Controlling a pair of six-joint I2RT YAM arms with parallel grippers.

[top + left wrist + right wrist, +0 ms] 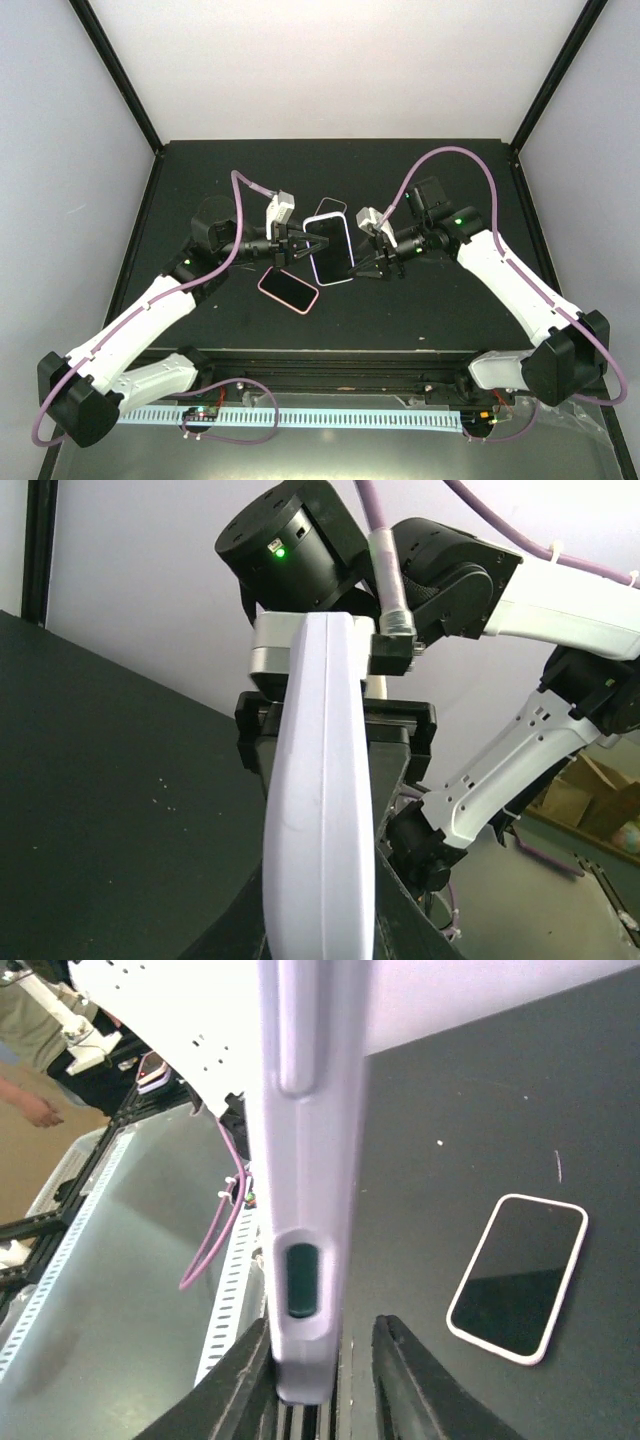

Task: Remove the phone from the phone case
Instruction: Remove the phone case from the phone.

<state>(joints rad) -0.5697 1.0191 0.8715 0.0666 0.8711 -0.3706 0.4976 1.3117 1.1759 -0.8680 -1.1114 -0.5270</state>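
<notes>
So, left gripper [306, 243] looks clamped on the left long edge of the case [320, 810]; a pink phone [288, 288] lies flat on the table [450, 320] just nearside of it; the phone [331, 250] sits in the case, screen up, apparently lifted, dead centre between the arms, long axis running far-to-near; right gripper [360, 258] straddles the right edge, but its wrist view shows a gap at one finger [405, 1385], so can't tell if it's pinching; both arms equally near, one per long side.
</notes>
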